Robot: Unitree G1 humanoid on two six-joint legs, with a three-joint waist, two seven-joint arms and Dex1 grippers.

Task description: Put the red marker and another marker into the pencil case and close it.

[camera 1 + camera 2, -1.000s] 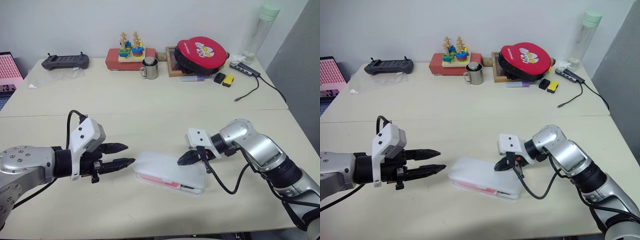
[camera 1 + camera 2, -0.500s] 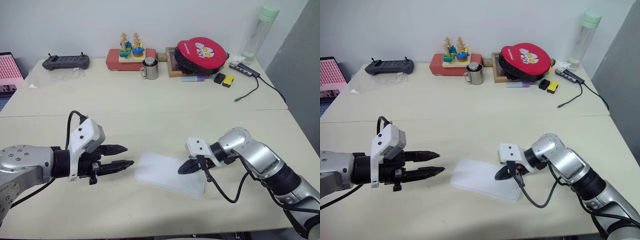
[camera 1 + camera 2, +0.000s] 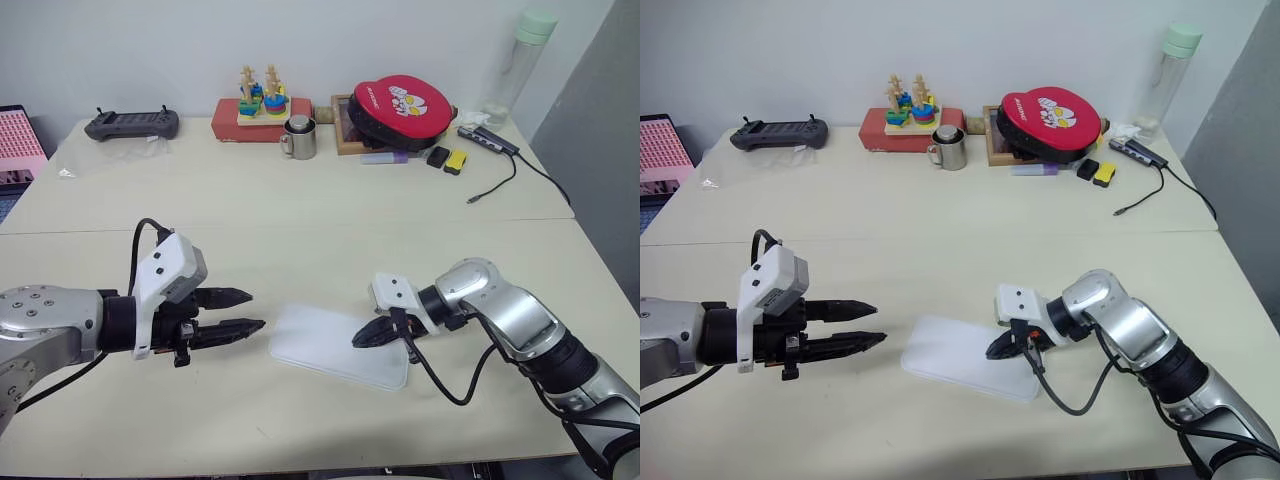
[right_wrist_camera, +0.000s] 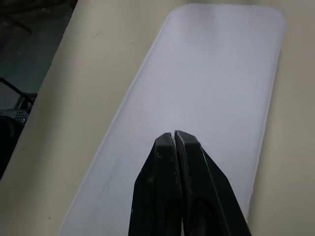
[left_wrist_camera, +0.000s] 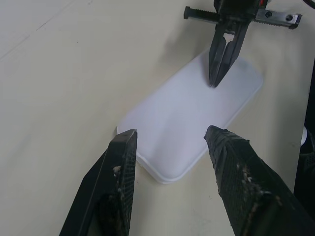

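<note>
The pencil case (image 3: 330,345) lies flat on the table between my two grippers, a white box with its lid down. My right gripper (image 3: 357,341) is shut, and its tip rests on the lid near the case's right end (image 4: 211,88). My left gripper (image 3: 256,309) is open and holds nothing. It hovers just left of the case and points at it. In the left wrist view the case (image 5: 192,113) lies beyond the spread fingers (image 5: 123,162). The red marker and the other marker are hidden.
Along the far edge stand a game controller (image 3: 131,123), a red box with a stacking toy (image 3: 262,105), a steel mug (image 3: 300,137), a red round pouch (image 3: 405,105), a purple marker (image 3: 385,157) and a bottle (image 3: 520,60). A cable (image 3: 500,185) trails at the far right.
The case's lid, ajar with pink showing inside a second ago, now lies flat and shut. My right gripper sank a little with it. The left gripper kept still.
</note>
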